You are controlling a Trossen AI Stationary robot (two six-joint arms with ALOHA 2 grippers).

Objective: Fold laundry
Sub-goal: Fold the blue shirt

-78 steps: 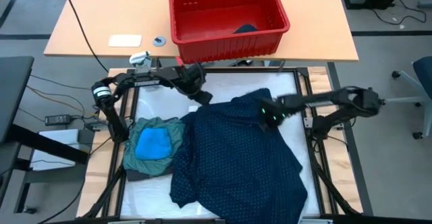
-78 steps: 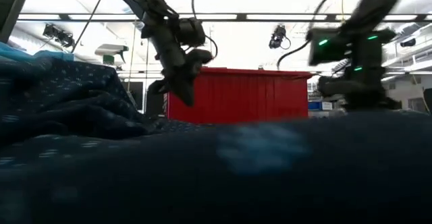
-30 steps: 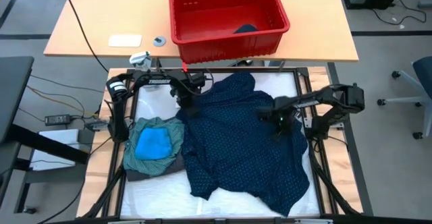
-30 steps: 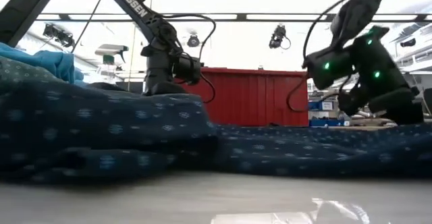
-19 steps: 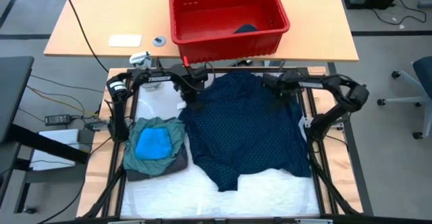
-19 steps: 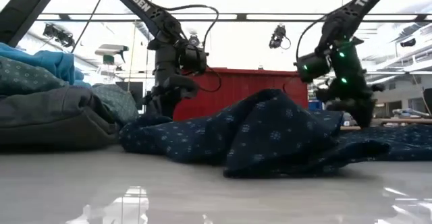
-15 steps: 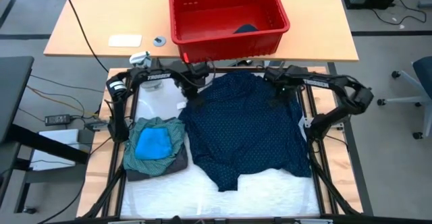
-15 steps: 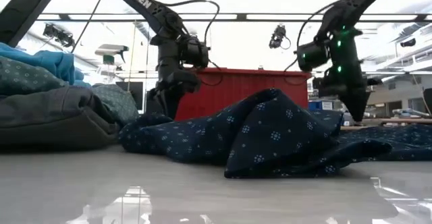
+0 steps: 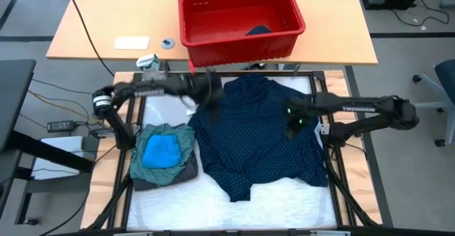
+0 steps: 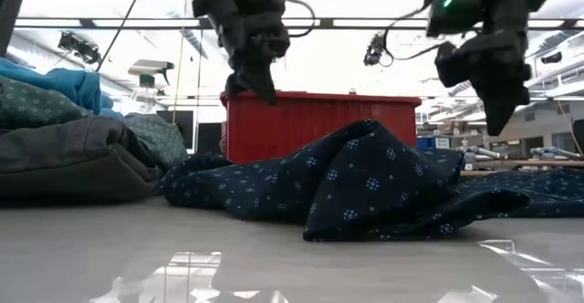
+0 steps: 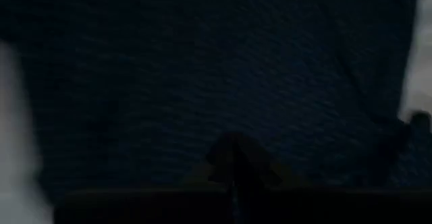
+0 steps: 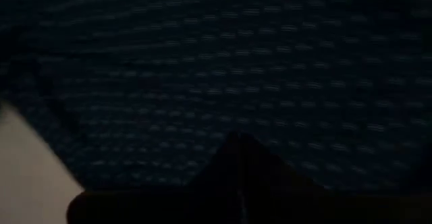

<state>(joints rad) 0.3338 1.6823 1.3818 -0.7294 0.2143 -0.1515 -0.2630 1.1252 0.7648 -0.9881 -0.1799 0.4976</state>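
Fingers of my left gripper [image 9: 212,101] and right gripper [image 9: 293,124] are pressed together, empty, hovering above the navy dotted piece [image 9: 259,140]. It lies spread across the bench's [image 9: 160,200] middle, bunched near the far edge. I would pinch both far corners at seams and pull evenly outward to flatten it before folding, clear of the folded stack [image 9: 162,156] at the left edge.

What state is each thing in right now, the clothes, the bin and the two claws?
Navy dotted shirt: spread on the table, rumpled, unfolded, not held.
Pile of folded clothes: stacked beside the shirt, bright blue piece on top.
Red bin: upright, nearly empty, one dark item inside.
Left gripper: shut, empty, raised above the shirt.
Right gripper: shut, empty, raised above the shirt.
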